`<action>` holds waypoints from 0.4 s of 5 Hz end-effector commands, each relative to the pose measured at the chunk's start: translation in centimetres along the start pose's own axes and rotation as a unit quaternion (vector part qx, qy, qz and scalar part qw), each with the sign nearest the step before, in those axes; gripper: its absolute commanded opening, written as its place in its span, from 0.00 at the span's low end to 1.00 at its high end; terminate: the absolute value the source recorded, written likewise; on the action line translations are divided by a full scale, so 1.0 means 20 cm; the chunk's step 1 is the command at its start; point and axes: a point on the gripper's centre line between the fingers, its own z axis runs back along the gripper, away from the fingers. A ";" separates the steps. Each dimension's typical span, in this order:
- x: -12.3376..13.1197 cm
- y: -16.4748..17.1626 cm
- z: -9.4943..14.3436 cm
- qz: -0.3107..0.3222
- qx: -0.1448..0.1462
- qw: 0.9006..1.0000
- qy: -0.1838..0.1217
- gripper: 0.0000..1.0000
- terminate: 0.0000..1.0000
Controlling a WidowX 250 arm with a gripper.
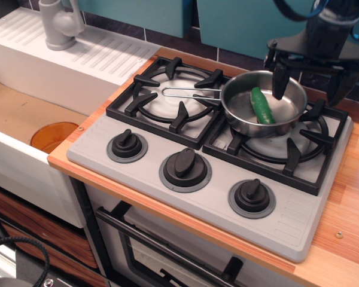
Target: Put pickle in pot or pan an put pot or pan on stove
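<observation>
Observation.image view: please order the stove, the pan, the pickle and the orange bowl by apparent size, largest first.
1. stove
2. pan
3. orange bowl
4. pickle
The orange bowl is partly hidden by the counter edge, but it still looks larger than the pickle.

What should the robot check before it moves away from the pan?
1. Pickle lies inside the pot: ok.
2. Pot rests on the right burner of the stove: ok.
3. Pincer open, fingers apart: ok.
4. One pincer finger clear of the pot's rim: cannot tell.
5. Pot handle lies over the left grate, touching no knob: ok.
</observation>
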 end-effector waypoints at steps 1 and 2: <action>0.08 0.08 0.21 -0.010 -0.032 0.999 -0.024 1.00 0.00; 0.05 0.11 0.23 -0.013 -0.036 0.999 -0.017 1.00 0.00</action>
